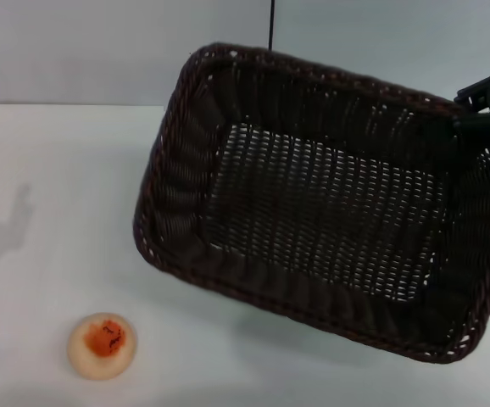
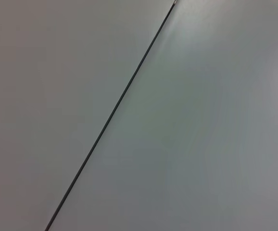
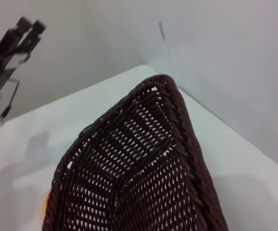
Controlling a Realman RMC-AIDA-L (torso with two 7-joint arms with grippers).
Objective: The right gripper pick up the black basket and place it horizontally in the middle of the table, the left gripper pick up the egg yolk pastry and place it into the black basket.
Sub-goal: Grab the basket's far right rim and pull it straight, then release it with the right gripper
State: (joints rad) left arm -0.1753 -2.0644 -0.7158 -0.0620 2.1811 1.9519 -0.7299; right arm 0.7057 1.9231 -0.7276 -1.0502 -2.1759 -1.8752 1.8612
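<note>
a: where's the right claw?

b: at the far right edge of the head view, up against the far right rim of the black basket. only a dark bit of it shows; the rest is cut off by the frame.

a: clamped on the rim?

b: it touches the rim there, and the basket looks lifted and tilted, its right end higher, with a soft shadow on the table under its near side. the fingers themselves are nearly closed, most likely on the rim.

a: does its wrist view help?

b: no. it only looks down into the basket, showing the braided rim and open-weave walls. none of that arm's own fingers appear.

a: and the left claw?

b: seen in the right wrist view, far off and raised above the table, holding nothing. it is blurred, so i cannot tell how its fingers stand. its own wrist view shows only a plain grey surface crossed by a thin dark line.

a: the pastry?

b: the egg yolk pastry sits on the table at near left, orange patch up, well apart from the basket.
</note>
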